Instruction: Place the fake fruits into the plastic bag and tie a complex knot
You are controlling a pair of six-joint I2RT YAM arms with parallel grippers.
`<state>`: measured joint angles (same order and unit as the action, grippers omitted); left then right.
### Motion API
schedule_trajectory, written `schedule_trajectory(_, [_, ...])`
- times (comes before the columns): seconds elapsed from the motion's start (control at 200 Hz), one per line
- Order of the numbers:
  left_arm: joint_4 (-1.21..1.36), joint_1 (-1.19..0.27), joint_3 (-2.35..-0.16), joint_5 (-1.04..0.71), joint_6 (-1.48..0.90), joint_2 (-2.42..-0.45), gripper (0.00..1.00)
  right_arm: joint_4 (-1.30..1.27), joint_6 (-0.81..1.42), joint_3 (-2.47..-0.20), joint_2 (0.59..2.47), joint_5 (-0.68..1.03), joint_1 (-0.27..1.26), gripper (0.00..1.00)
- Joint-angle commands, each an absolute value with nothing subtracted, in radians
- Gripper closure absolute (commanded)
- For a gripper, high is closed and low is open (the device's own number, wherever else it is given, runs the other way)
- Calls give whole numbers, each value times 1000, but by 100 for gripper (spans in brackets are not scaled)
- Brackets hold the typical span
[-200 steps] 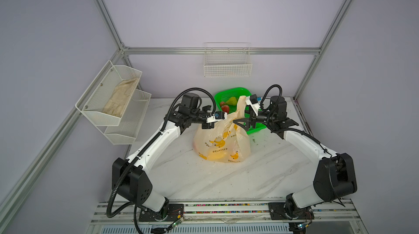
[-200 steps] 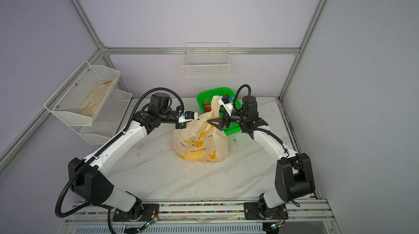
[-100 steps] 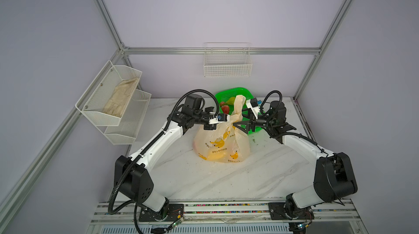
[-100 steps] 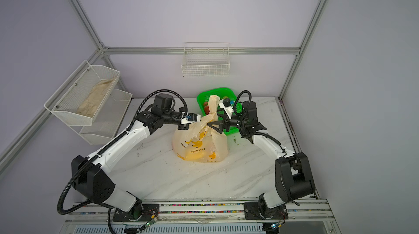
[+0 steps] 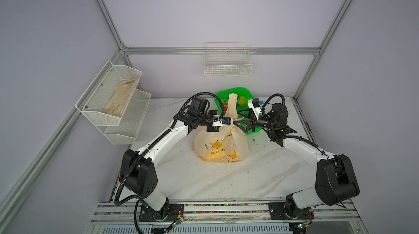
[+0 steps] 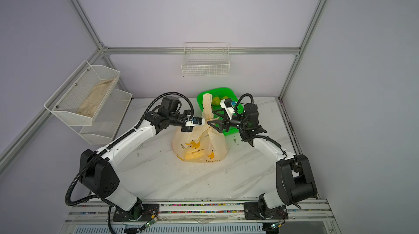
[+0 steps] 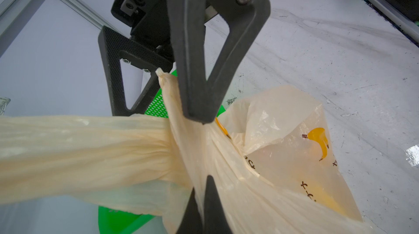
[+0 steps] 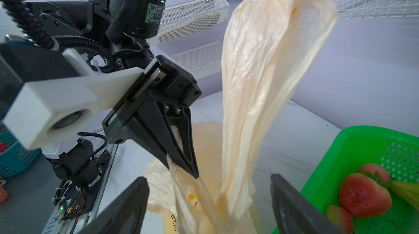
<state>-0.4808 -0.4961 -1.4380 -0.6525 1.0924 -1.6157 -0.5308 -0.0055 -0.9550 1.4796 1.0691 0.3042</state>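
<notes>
Since the plastic bag (image 5: 240,146) is cloudy, fruits (image 5: 214,156) inside blur.

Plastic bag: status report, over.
Left gripper shut on bag handle. Right gripper open, jaws around upright handle loop. Not tied yet. Strawberries remain in green basket.

Counter (image 5: 204,176): white marble-look top, grey veining, scuffed. Plastic bag (image 5: 221,148) sits on it about mid-counter, bulging, base down. Green basket (image 5: 233,89) also on it, just behind the bag toward the back wall. Small dark speck (image 5: 254,140) on the surface right of the bag.
</notes>
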Motion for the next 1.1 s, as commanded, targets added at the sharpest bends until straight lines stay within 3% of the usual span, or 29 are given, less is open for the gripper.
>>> schedule_trajectory(0.0, [-452,-494,-1483,-639,1104,-1580,100,-582,0,-985,1505,1069,313,9])
schedule_trajectory(0.145, [-449,-492,-1485,-625,1108,-1576,100,-550,-20,-1033,1553,1070,333,3])
schedule_trajectory(0.37, [-421,-484,-1472,-612,1093,-1558,100,-463,-88,-1106,1626,1127,370,3])
schedule_trajectory(0.89, [-373,-471,-1458,-615,1058,-1559,100,-582,-38,-1035,1576,1144,370,39])
schedule_trajectory(1.095, [-367,-471,-1450,-621,1064,-1560,100,-584,-32,-1031,1565,1138,371,48])
